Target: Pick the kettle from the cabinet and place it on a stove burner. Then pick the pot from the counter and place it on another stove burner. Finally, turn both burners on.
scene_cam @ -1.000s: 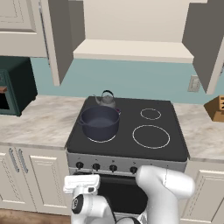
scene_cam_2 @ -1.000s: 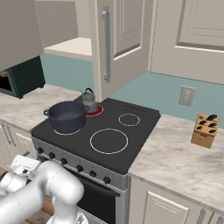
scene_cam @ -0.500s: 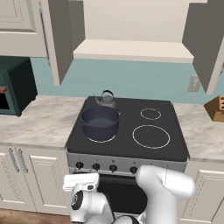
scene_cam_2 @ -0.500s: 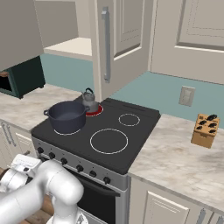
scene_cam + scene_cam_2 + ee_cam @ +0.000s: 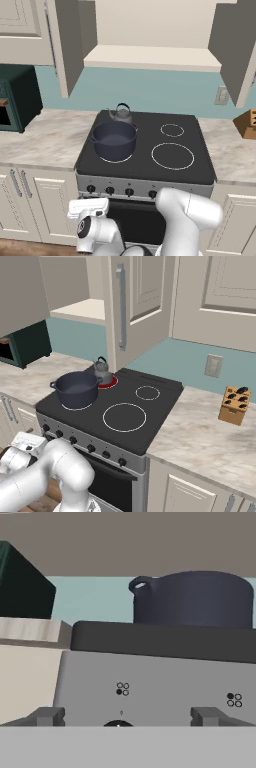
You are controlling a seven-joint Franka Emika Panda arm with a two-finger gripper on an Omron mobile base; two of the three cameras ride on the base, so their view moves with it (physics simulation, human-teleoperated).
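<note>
kettle [image 5: 120, 114] upright, spout pointing left (behind pot [image 5: 114, 139]); gripper [image 5: 127, 717] jaws spread, empty.

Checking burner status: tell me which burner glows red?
The back left burner, under the kettle. The other three show plain white rings, including the one under the pot.

Even, bright, soft rendered light in all 3 views; no glare or blur. The pot [image 5: 114, 139] casts no visible shadow. Cabinet [image 5: 150, 30] interior is slightly shaded. Edges look straight and sharp, low-resolution.
</note>
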